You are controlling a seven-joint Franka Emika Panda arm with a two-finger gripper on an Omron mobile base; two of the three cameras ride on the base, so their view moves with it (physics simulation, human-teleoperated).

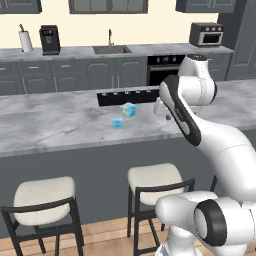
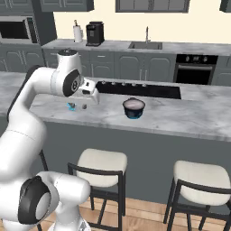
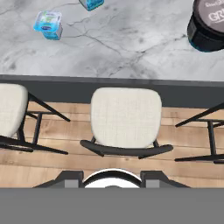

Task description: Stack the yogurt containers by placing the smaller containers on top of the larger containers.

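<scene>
Hand view looks down on the marble counter point(image 3: 131, 43): the small blue cup sits at left, the larger tub just beside it at the top edge, a dark lidded yogurt tub far right. The fingers are apart.

counter point(image 1: 60, 125): small cup point(image 1: 117, 122) just before larger tub point(image 1: 129, 110) | dark tub well apart

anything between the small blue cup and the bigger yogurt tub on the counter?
No. In the left base view, bare marble separates the small cup from the tub; they stand close but apart. The hand view shows the same gap.
</scene>
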